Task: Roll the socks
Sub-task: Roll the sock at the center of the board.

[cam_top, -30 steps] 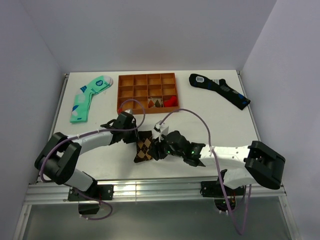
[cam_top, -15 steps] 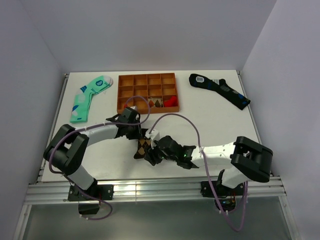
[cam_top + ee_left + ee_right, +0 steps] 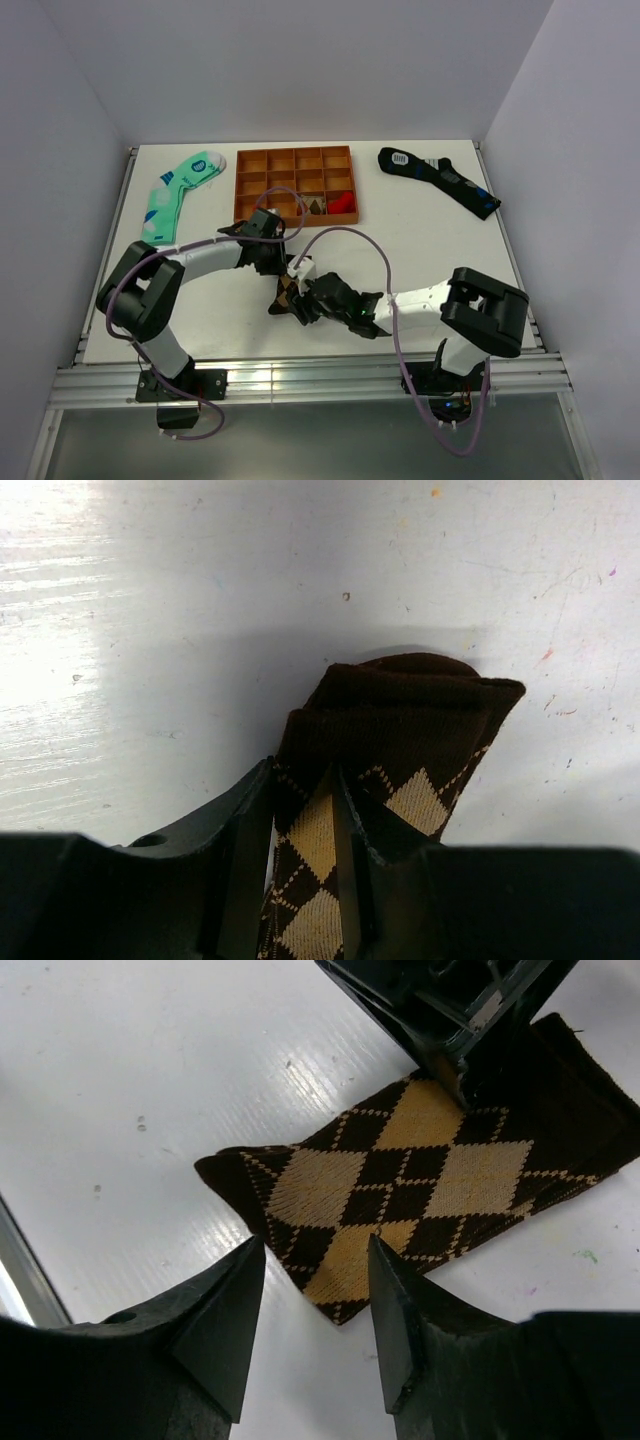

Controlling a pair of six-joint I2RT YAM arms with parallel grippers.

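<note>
Left gripper point(image 3: 298, 795) is being shown part open on the brown argyle fabric socks point(image 3: 400, 715), with a strip of tan diamonds lying flat between its jaws just below the dark brown cuff in the left wrist view. Over the toe end of the socks point(image 3: 400, 1175), the right gripper point(image 3: 313, 1260) is being held with its jaws apart, and nothing is being gripped between them. The socks point(image 3: 287, 293) are lying on the white tabletop point(image 3: 430, 250), left of centre in the lower half of the top view, between the two grippers. An orange-brown compartment tray point(image 3: 243, 185) is sitting at upper centre. A mint-green sock with white patches point(image 3: 178, 195) is lying at upper left, and a black-navy sock with blue marks point(image 3: 440, 178) at upper right, both well apart from the socks.
</note>
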